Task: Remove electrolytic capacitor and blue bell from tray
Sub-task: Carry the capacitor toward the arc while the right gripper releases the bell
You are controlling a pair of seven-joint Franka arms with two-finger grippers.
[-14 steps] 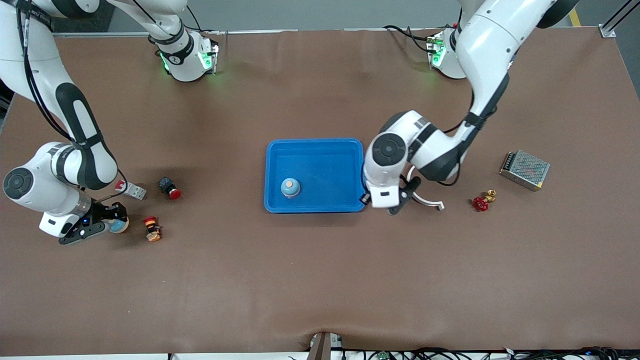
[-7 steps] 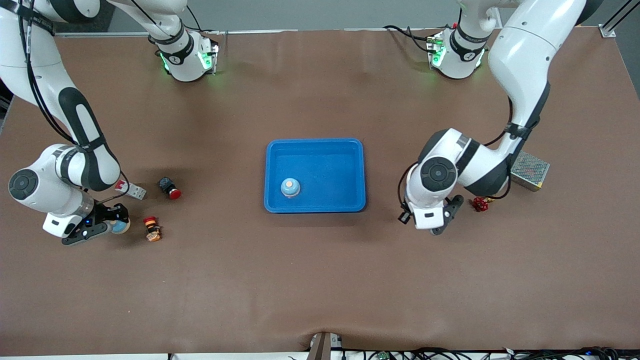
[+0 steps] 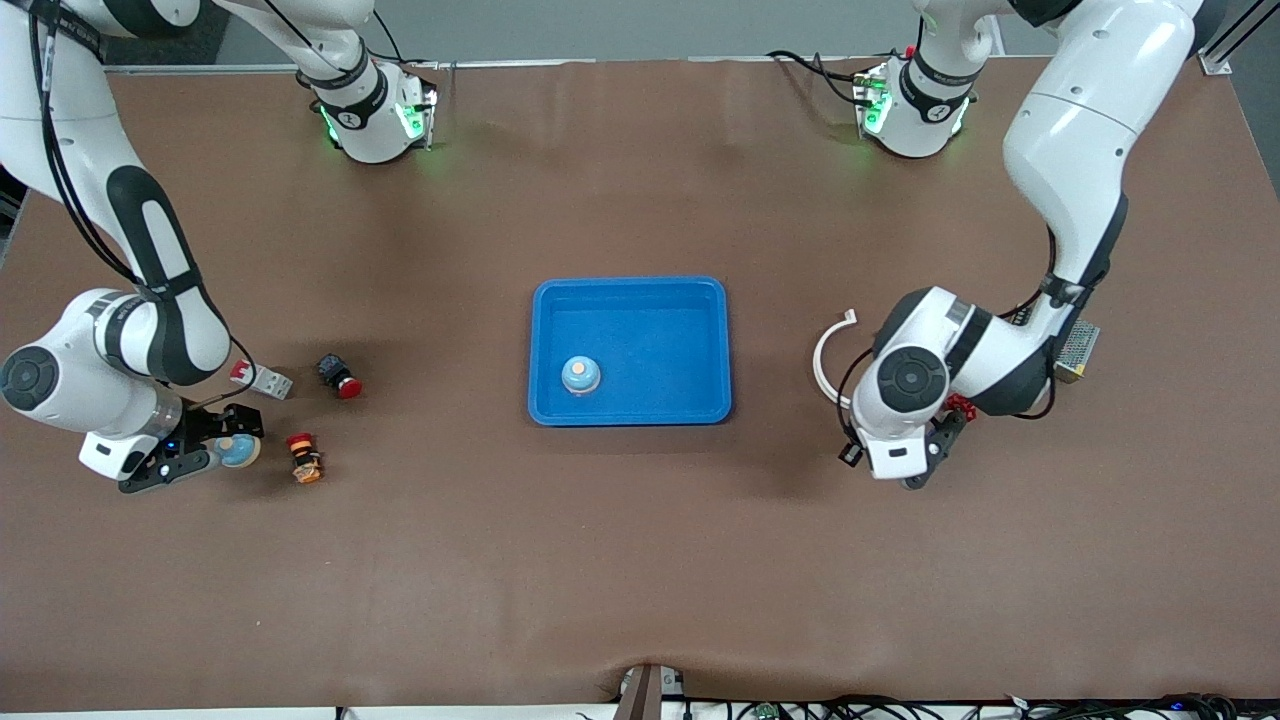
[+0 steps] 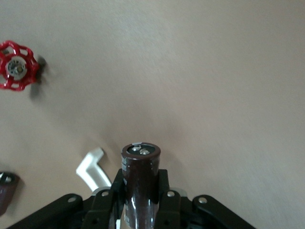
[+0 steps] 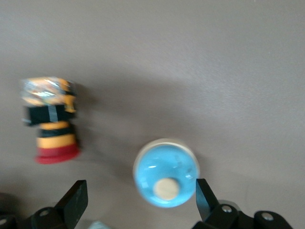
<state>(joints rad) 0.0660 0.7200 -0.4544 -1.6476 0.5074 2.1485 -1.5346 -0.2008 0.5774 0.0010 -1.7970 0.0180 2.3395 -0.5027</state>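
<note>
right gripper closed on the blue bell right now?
No: in the right wrist view the right gripper stands open, its fingers spread to either side of the blue bell, which sits on the table.

The right arm reaches down from its base to the table at its own end, elbow bent, wrist low. The right gripper [image 3: 200,445] sits just above the table with its fingers [image 5: 76,202] spread wide, one on each side of the bell [image 5: 166,172], not squeezing it. The left arm bends down from its base at the other end, with its wrist low too. The left gripper [image 3: 935,455] points down over the table, and its fingers [image 4: 167,205] are pressed tight on the capacitor [image 4: 140,179], which sticks straight out from between them.
</note>
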